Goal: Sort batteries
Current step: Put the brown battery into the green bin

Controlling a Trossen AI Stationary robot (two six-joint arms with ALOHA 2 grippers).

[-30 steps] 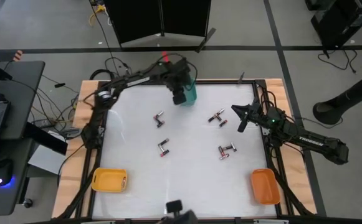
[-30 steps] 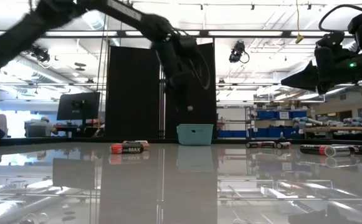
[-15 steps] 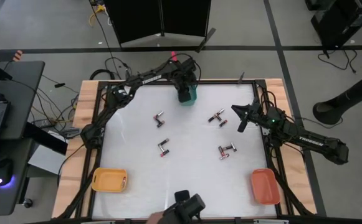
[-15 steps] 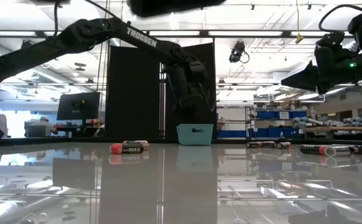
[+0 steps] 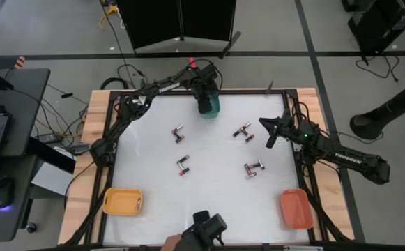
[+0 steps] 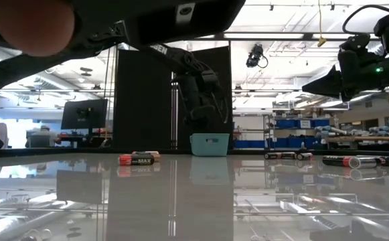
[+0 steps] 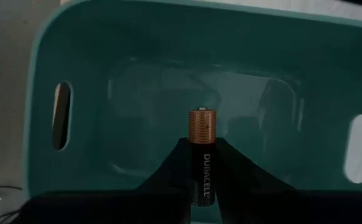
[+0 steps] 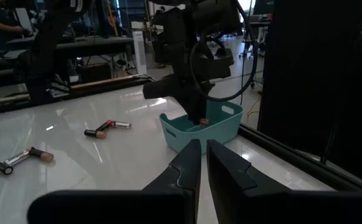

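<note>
My left gripper (image 7: 204,146) hangs over the teal bin (image 5: 213,110) at the table's far edge, shut on a black battery with a copper end (image 7: 204,124). My right gripper (image 5: 263,123) hovers shut above the table's right side, touching nothing. Loose batteries lie flat on the white tabletop in groups of two and three, (image 5: 182,166), (image 5: 242,131), (image 5: 254,168). No battery lies in the yellow tray (image 5: 118,202). My left gripper pinches the battery by its black body (image 7: 204,160) between the two fingers (image 7: 174,163), which lie along it. They come from above, pointing down into the bin. The copper end (image 8: 204,121) sticks out past the fingertips, clear of the bin's floor.
The yellow tray sits at the near left corner and an orange tray (image 5: 296,208) at the near right corner. A person's hand with a dark object (image 5: 202,231) is at the near edge and covers the top of the low view (image 6: 27,23).
My left gripper has moved toward the far edge and come down over the teal bin, with the battery still in its hold. A person's hand with a dark object has come in at the near edge, in front of the low camera.
</note>
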